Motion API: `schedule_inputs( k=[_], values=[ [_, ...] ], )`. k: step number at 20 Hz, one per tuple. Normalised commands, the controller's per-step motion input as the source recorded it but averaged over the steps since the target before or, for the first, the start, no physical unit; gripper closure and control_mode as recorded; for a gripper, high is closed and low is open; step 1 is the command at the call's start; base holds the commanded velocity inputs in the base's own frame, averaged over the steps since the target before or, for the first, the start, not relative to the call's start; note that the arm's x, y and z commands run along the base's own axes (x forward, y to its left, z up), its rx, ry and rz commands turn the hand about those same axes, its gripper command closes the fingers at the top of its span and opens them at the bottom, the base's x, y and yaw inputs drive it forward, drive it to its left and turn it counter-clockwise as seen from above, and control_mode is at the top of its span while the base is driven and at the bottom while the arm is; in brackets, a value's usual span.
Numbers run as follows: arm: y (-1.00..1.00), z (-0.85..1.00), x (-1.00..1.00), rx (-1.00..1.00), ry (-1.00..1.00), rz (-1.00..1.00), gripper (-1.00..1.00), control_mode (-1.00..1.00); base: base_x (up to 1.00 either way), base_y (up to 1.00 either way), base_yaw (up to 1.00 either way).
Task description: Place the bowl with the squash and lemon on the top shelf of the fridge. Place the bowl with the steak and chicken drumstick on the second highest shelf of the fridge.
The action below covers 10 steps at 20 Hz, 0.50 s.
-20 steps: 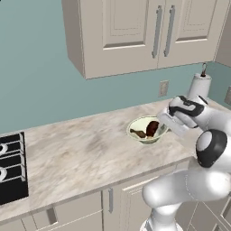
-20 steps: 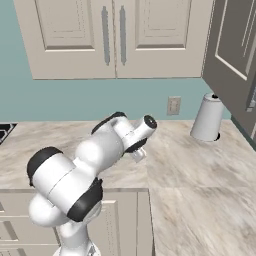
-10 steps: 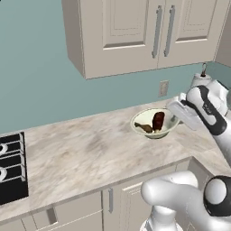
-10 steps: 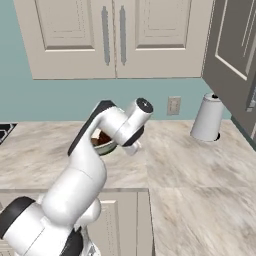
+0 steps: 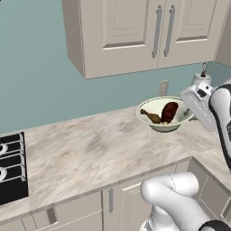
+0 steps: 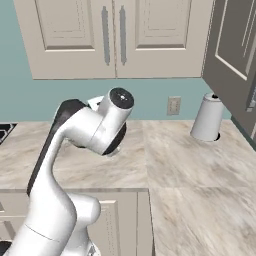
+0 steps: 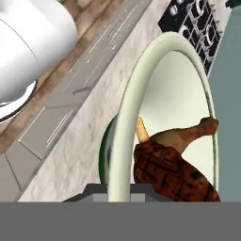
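Bowl with the steak and chicken drumstick (image 5: pixel 165 115) hangs just above the marble bench (image 5: pixel 90 153), near its back edge and toward the right end. The gripper (image 5: pixel 195 107) is clamped nearly shut on the bowl's right rim; in the hand view the rim (image 7: pixel 123 141) runs straight down between the fingertips.

Around it: cream wall cabinets (image 5: pixel 149 31) overhead, a wall outlet (image 5: pixel 164 87) right behind the bowl, and a white paper-towel roll (image 6: pixel 207 117) standing further right along the back of the bench, close to the dark grey wall cabinet (image 6: pixel 235 60). A black stove grate (image 5: pixel 11 167) sits at the bench's far left edge, well apart. The arm's own white elbow (image 6: pixel 95 127) blocks the bowl in the right base view.

The bowl is round, cream-white inside with a greenish underside, and sits roughly level. The steak (image 5: pixel 169 110), dark reddish-brown and lumpy, lies on the side nearest the gripper. The drumstick (image 5: pixel 151 116), lighter brown, lies lengthwise across the bowl with its thin bone end pointing left, away from the gripper.
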Motion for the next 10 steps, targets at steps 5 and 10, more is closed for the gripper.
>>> schedule_inputs(
  k=[5, 10],
  values=[
    [0.44, 1.0, -0.77, -0.01, 0.0, -0.35, 1.0, -1.0, 0.0, 0.0, 0.0],
    [0.59, 1.0, -0.63, -0.06, -0.01, -0.3, 1.0, -1.0, 0.0, 0.0, 0.0]
  ],
)
